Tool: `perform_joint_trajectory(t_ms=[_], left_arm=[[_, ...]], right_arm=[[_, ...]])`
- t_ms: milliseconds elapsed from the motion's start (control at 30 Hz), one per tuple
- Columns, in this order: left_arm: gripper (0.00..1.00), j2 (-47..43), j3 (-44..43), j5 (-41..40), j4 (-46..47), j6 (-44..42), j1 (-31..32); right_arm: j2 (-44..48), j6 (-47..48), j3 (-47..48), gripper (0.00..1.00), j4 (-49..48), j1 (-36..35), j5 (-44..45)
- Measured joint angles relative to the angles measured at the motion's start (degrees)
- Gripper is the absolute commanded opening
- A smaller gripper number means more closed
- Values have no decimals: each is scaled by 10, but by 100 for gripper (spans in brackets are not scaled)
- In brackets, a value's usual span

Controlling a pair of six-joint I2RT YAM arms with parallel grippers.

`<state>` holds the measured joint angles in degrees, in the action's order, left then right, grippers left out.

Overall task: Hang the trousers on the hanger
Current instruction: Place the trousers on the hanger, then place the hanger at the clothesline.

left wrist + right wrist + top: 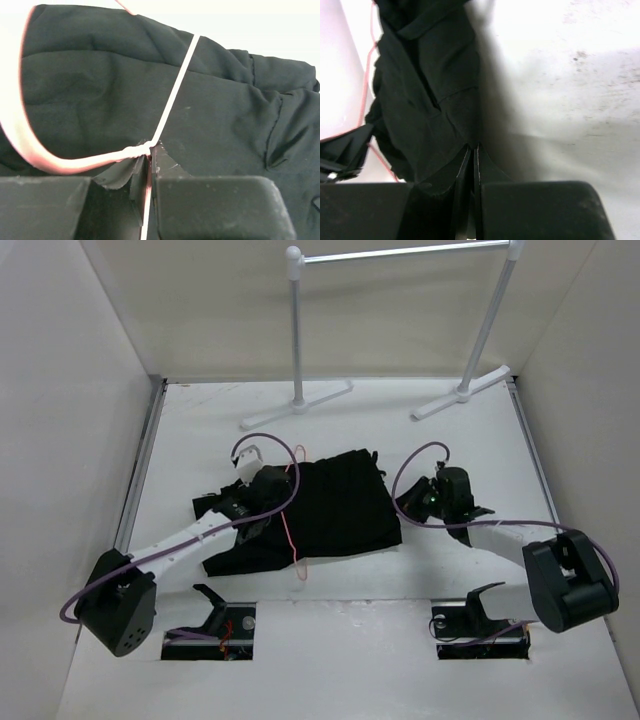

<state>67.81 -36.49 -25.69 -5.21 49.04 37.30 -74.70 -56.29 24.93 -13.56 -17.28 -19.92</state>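
The left fingers clamp the hanger lying on the trousers, the right fingers meet at the fabric's edge; draping remains.

The trousers are plain black cloth, folded into a rough rectangle at the middle of the counter. A crumpled part trails out toward 8 o'clock. The hanger is thin pink wire lying over the trousers' 9 o'clock side and running from 12 to 6. Its 6 o'clock end pokes past the cloth onto the counter. Up close, its curved hook meets a twisted neck, and one straight wire crosses the fabric.
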Motion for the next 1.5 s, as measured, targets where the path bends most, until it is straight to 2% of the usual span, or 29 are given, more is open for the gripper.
perform_joint_trajectory(t_ms=[267,633,700,833,900,1033,1067,1200,1267,1433,1500], left_arm=[[1,11,-73,-53,-50,-37,39],[1,18,-107,-92,-81,-58,53],[1,18,-128,-92,-92,-65,57],[0,18,-199,-92,-126,-82,64],[0,19,-249,-93,-143,-94,70],[0,27,-348,-85,-164,-117,82],[0,31,-369,-81,-169,-121,84],[0,65,-461,-53,-189,-144,91],[0,85,-496,-33,-196,-154,93],[0,131,-565,22,-221,-167,98],[0,143,-583,37,-227,-169,102]], right_arm=[[-27,0,-5,9,0,0,4],[-35,2,-5,11,0,0,7],[-34,2,-5,17,1,0,7],[-3,10,-5,47,31,0,8],[43,25,3,55,71,0,13],[154,69,66,61,163,1,28],[180,82,94,60,185,1,33],[240,123,214,46,238,-6,43],[244,135,272,45,245,-32,41],[201,153,377,60,238,-159,16],[172,158,397,64,233,-201,10]])
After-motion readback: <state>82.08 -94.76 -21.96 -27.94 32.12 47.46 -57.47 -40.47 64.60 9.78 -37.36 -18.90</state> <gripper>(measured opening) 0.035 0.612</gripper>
